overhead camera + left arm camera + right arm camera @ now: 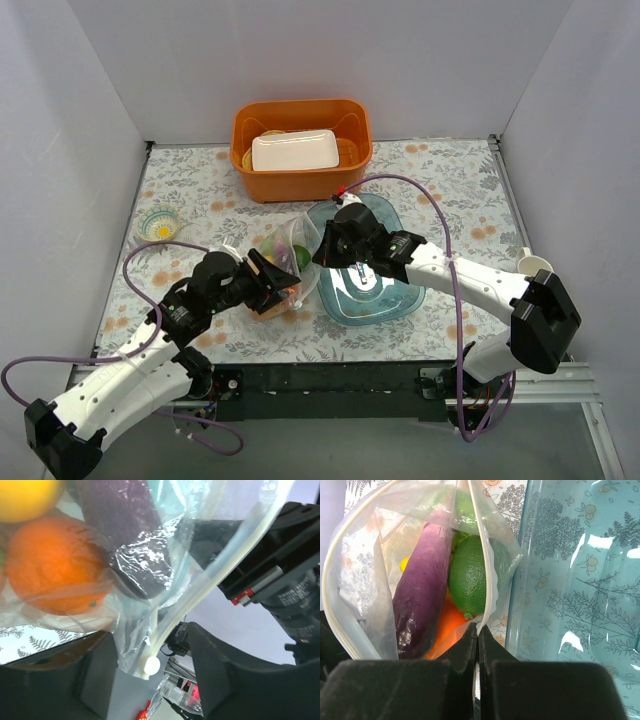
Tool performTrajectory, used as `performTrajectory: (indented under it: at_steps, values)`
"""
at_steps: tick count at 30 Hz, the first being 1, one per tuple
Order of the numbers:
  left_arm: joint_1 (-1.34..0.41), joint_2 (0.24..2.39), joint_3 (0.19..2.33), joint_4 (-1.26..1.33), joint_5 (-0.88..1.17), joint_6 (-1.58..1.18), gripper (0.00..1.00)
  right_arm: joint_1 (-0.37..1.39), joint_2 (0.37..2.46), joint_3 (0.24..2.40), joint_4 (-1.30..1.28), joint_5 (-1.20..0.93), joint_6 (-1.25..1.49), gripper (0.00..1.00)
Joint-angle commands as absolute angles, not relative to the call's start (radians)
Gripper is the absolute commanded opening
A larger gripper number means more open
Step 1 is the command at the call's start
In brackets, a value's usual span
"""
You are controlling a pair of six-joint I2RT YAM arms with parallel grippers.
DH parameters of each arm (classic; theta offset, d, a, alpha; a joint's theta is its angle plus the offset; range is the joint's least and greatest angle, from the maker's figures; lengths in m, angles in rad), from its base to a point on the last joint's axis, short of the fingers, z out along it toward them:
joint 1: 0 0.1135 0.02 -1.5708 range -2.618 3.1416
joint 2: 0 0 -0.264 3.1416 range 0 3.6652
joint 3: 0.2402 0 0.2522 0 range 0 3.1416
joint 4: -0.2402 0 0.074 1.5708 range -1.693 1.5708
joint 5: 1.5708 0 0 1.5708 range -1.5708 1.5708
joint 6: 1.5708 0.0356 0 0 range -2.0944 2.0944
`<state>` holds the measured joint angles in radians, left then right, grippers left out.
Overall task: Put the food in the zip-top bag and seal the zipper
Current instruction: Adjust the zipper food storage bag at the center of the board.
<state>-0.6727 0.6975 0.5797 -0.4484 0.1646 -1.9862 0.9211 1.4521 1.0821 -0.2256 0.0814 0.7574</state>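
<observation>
The zip-top bag (290, 262) lies between my two grippers, its mouth wide open. In it are a purple eggplant (420, 595), a green lime (470, 575), an orange (50, 570) and a yellow fruit (25, 497). My right gripper (478, 632) is shut on the whitish zipper (487, 555) at the mouth's right side; it also shows in the top view (325, 245). My left gripper (272, 280) is at the bag's near corner. In the left wrist view its jaws stand apart, and the zipper's end with the white tab (151, 666) hangs between them.
The clear blue tray (385, 295) lies right of the bag, under my right arm. An orange basin (245, 150) holding a white tray (294, 150) stands at the back. A small bowl (159, 224) sits at the left, a white cup (535, 265) at the right wall.
</observation>
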Motion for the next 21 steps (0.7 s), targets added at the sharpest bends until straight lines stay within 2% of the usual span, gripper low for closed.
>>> performTrajectory:
  at_steps: [1, 7, 13, 19, 21]
  values:
    - [-0.676, 0.614, 0.542, -0.449, 0.163, -2.052, 0.57, 0.916, 1.447, 1.08, -0.179, 0.078, 0.77, 0.02]
    - [-0.678, 0.561, 0.486, -0.451, 0.173, -2.115, 0.54, 0.905, 1.439, 1.08, -0.189, 0.09, 0.782, 0.02]
    - [-0.687, 0.587, 0.479, -0.443, 0.19, -2.118, 0.39, 0.894, 1.431, 1.08, -0.189, 0.092, 0.784, 0.02]
    - [-0.721, 0.58, 0.46, -0.41, 0.173, -2.157, 0.39, 0.891, 1.433, 1.08, -0.189, 0.084, 0.782, 0.02]
    - [-0.732, 0.58, 0.446, -0.368, 0.173, -2.174, 0.36, 0.89, 1.434, 1.08, -0.186, 0.08, 0.782, 0.02]
